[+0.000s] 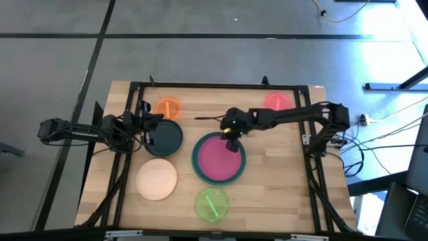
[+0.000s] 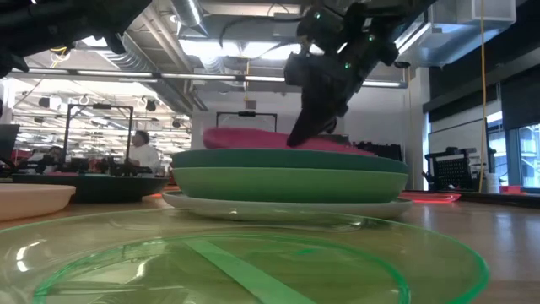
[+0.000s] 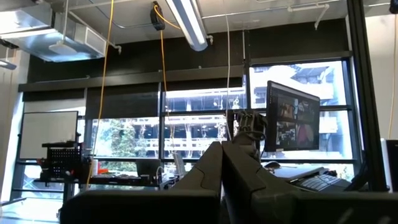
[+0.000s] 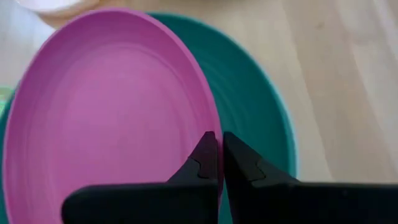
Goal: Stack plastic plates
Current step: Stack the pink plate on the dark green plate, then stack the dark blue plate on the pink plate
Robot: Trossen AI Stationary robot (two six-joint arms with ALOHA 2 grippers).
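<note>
A magenta plate [image 1: 217,161] lies on top of a stack of a teal plate [image 2: 287,159], a green plate [image 2: 287,182] and a pale plate [image 2: 287,208] at mid-table. My right gripper [image 1: 232,138] is at the magenta plate's far rim, shut on it. My left gripper [image 3: 221,155] is shut and hovers by the left rim of a navy plate [image 1: 165,138]; its wrist view looks out level into the room. Lying singly on the table are a peach plate [image 1: 157,179], a lime plate [image 1: 212,204], an orange plate [image 1: 167,107] and a pink-red plate [image 1: 277,102]. My right gripper pinches the magenta plate's far rim [image 4: 210,124] between its two fingers, one on the inner face and one outside. It comes from above, slanting down from the table's far side. The plate sits tilted in the hold, its lower part [image 2: 354,150] on the teal plate.
The table's black frame rails [image 1: 200,86] run along the edges. Bare wood lies right of the stack [image 1: 281,174]. The lime plate stands close to the near edge, right in front of the low camera.
</note>
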